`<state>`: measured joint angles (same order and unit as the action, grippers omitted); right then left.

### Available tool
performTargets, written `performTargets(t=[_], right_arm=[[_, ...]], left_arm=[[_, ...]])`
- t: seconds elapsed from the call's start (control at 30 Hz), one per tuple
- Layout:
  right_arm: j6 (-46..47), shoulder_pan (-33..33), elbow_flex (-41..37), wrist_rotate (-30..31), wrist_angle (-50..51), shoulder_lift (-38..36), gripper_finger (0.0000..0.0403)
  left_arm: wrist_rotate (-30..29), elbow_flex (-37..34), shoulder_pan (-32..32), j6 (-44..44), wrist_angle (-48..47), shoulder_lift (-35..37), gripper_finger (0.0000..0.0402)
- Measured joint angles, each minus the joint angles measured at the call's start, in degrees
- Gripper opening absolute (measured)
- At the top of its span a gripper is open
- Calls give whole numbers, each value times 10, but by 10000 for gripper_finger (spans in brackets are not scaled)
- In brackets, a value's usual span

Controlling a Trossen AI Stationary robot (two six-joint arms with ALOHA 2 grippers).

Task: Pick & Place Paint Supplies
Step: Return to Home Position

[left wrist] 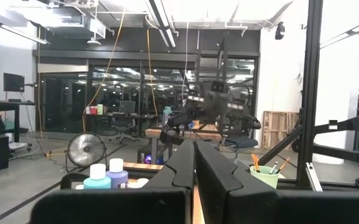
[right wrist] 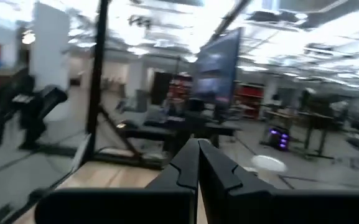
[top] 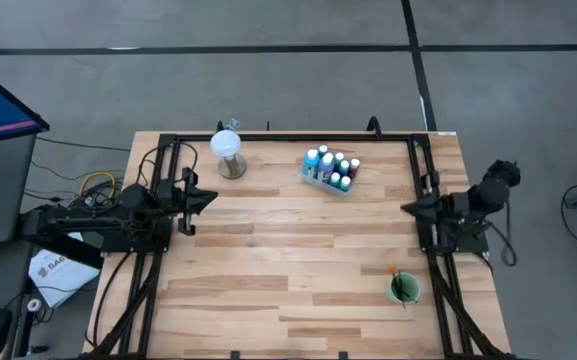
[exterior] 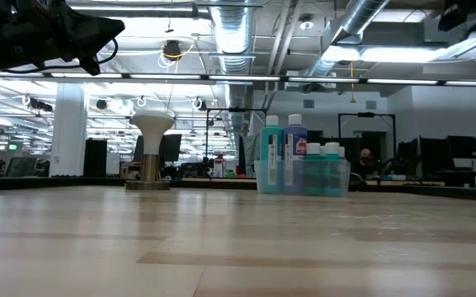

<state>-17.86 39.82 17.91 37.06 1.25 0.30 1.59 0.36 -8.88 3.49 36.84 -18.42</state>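
Note:
Several white-capped paint bottles (top: 330, 168), blue and teal, stand upright in a clear tray (top: 313, 179) at the table's far middle; they also show in the low view (exterior: 299, 163). Thin brushes, one orange-tipped, stand in a light green cup (top: 402, 289) near the right front; the cup also shows in the left wrist view (left wrist: 265, 175). My left gripper (top: 211, 198) is shut and empty above the table's left side. My right gripper (top: 408, 207) is shut and empty at the right edge.
A white globe on a round base (top: 229, 152) stands at the far left of the table, left of the tray. Black frame rails (top: 423, 190) run along the left and right table edges. Bare wood lies across the table's middle and front.

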Motion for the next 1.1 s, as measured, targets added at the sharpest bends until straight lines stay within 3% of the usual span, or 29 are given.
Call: performTargets(t=[0.17, 0.3, 0.6, 1.1], right_arm=[[70, -3, -15, -60, 62, 0, 0], [86, -8, -63, -51, 47, -1, 0], [90, -43, -174, -69, -91, -1, 0], [100, -66, -175, -83, -61, 0, 0]], left_arm=[[-1, 0, -1, 0, 1, -1, 2], [-1, 0, -1, 0, 2, -1, 2], [-1, 0, -1, 0, 4, -1, 2], [-1, 0, -1, 0, 6, -1, 2]])
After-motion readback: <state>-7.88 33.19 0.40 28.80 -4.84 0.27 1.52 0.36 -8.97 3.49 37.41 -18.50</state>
